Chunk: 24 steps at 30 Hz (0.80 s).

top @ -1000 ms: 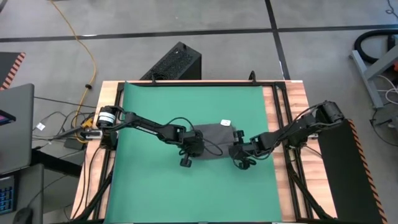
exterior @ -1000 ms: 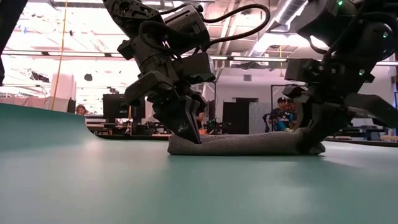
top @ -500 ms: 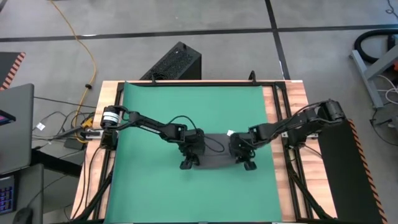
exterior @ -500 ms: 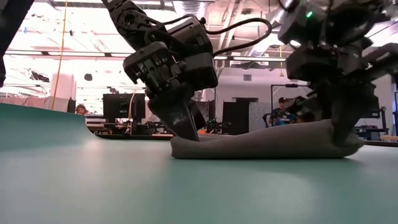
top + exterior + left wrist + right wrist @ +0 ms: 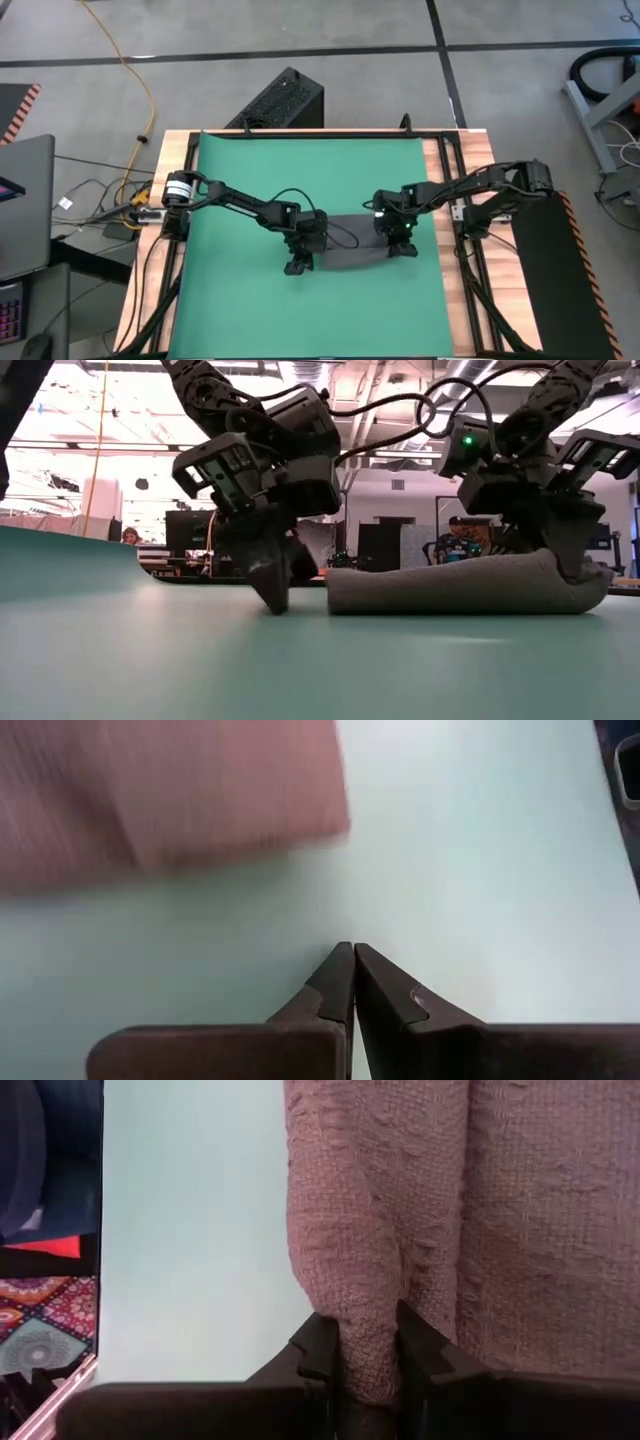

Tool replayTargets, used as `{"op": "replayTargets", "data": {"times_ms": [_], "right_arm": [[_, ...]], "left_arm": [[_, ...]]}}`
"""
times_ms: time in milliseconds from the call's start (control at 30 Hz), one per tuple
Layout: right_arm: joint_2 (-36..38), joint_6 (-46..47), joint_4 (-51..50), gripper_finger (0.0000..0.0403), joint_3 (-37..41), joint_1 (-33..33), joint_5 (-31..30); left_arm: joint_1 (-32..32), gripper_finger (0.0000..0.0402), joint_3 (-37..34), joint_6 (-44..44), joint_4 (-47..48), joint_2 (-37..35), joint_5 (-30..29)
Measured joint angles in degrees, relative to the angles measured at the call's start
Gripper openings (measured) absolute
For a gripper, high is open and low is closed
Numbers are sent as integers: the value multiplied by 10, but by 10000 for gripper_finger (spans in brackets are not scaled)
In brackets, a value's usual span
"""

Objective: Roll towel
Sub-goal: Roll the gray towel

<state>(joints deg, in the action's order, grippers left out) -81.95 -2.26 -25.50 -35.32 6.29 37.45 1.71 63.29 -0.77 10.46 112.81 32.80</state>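
Observation:
The dark grey towel (image 5: 345,250) lies as a thick roll across the middle of the green mat (image 5: 300,170). In the low view it shows as a long low bundle (image 5: 450,585). My left gripper (image 5: 275,605) is shut and empty, tips down at the mat just left of the towel's left end, with a gap between them. Its wrist view (image 5: 352,952) shows the towel (image 5: 170,800) farther off. My right gripper (image 5: 575,568) is shut on the towel's right end. The white tag is hidden. My right gripper pinches a rolled fold of the towel (image 5: 365,1330) between its two fingers, at the towel's right end (image 5: 560,575). The fingers come from above, pointing down, and lie across the roll. The towel rests on the mat along its whole length.
A wooden table top (image 5: 455,170) borders the mat, with black frame rails (image 5: 468,250) at the right. A black box (image 5: 285,100) stands beyond the far edge. A laptop (image 5: 25,200) sits off the table's left. Bare mat lies toward the near and far edges.
The towel has rolled over toward the near edge and is thicker now. My right gripper has turned and gone up over the towel's right end, still holding it. My left gripper has come off the towel's left end and stands beside it on the mat.

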Motion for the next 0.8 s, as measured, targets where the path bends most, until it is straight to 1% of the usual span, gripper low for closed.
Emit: {"op": "replayTargets", "data": {"times_ms": [167, 233, 333, 400, 433, 467, 500, 567, 633, 700, 800], "right_arm": [[1, -12, -8, 67, 1, 13, -2], [1, -13, -7, 67, 1, 14, 3], [1, -22, -7, 67, 1, 14, 2], [1, -26, -7, 67, 1, 13, 2], [1, -26, -7, 67, 1, 13, 2], [1, -27, -6, 67, 1, 13, 2], [1, -27, -6, 67, 1, 13, 2], [1, -28, -6, 67, 1, 13, 2], [1, -29, -8, 67, 1, 13, 2], [1, -37, -11, 67, 0, 12, 0], [1, -47, -11, 67, 0, 12, -1]], "left_arm": [[6, 0, 0, -16, -25, -4, -28], [9, 0, 5, -12, -23, -20, -74], [15, 0, 15, 36, -39, -60, -171], [15, 0, 16, 67, -43, -86, -207], [14, 0, 16, 68, -49, -96, -217], [11, 0, 8, 59, -74, -104, -215], [6, 0, -7, 33, -129, -108, -201], [-6, 0, -45, -46, -275, -108, -156], [-18, 0, -81, -103, -359, -107, -147], [-22, 0, -110, -112, -379, -104, -171], [-21, 0, -128, -88, -390, -103, -175]]}}
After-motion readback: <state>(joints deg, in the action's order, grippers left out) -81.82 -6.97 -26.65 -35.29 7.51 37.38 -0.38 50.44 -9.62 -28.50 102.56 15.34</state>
